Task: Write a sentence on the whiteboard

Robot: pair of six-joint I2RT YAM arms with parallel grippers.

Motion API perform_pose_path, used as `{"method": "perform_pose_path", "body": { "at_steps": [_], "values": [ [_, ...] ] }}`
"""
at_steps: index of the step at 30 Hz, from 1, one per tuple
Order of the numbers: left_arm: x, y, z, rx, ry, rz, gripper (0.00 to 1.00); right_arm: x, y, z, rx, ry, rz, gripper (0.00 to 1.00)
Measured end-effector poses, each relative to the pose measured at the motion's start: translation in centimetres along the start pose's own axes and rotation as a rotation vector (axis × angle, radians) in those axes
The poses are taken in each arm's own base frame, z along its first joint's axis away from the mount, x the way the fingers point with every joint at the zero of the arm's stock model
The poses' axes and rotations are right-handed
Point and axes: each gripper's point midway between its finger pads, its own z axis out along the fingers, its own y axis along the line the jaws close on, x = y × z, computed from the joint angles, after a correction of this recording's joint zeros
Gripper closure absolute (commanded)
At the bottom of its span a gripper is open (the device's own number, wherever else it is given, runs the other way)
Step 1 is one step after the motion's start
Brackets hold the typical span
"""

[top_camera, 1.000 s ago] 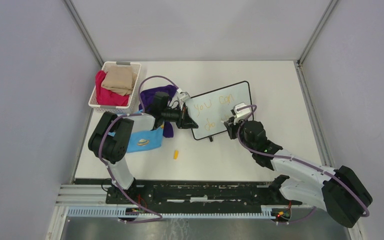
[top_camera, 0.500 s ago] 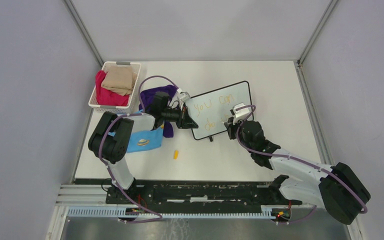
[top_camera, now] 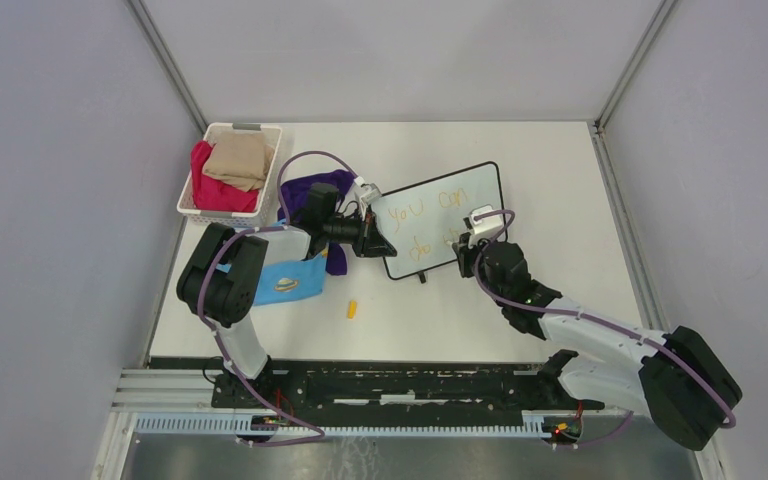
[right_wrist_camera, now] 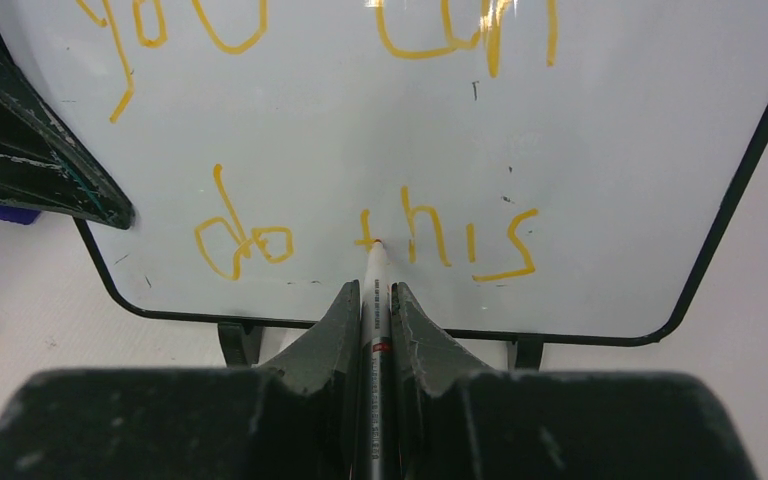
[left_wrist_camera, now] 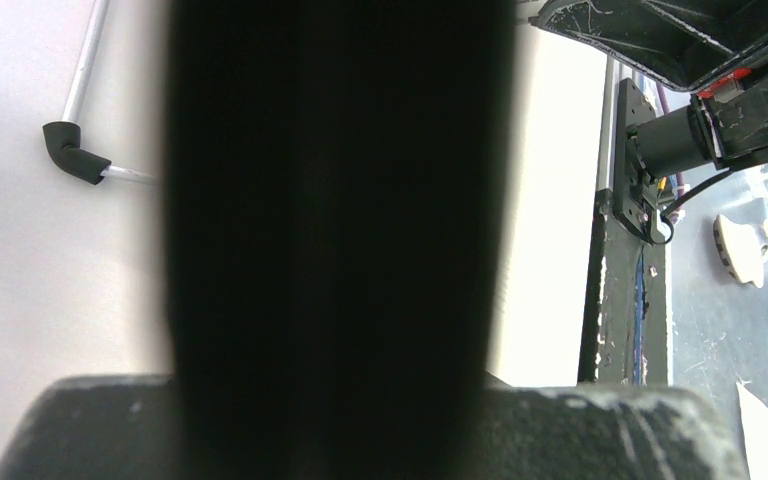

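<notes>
The whiteboard stands tilted on the table on its small black feet. The sentence in yellow-orange reads "you can" above "do this". My right gripper is shut on a thin white marker. The marker's tip touches the board at the cross stroke of the "t" in "this". From above, the right gripper is at the board's lower edge. My left gripper is shut on the board's lower left edge, and one of its fingers lies over that corner. A dark band fills the left wrist view.
A white basket with red and tan cloths stands at the back left. A purple cloth and a blue cloth lie by the left arm. A small yellow cap lies on the table in front of the board.
My right gripper has shifted slightly along the lower line of writing with the marker. The left gripper and the board have not moved.
</notes>
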Motion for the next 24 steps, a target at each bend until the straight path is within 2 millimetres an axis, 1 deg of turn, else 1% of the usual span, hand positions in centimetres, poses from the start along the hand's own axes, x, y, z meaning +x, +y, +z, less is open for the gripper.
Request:
{"method": "perform_pose_path", "body": {
  "at_steps": [7, 12, 18, 24],
  "values": [
    [0.0, 0.0, 0.0, 0.0, 0.0, 0.001, 0.98, -0.4, -0.4, -0.5, 0.019, -0.007, 0.008, 1.0],
    [0.0, 0.0, 0.0, 0.0, 0.0, 0.001, 0.98, -2.2, -0.4, -1.5, 0.008, -0.061, 0.03, 1.0],
    [0.0, 0.0, 0.0, 0.0, 0.0, 0.001, 0.98, -3.5, -1.1, -1.9, 0.038, -0.091, 0.041, 1.0],
    [0.0, 0.0, 0.0, 0.0, 0.001, 0.001, 0.98, -3.4, -2.4, -1.7, 0.096, -0.09, 0.059, 1.0]
  ]
}}
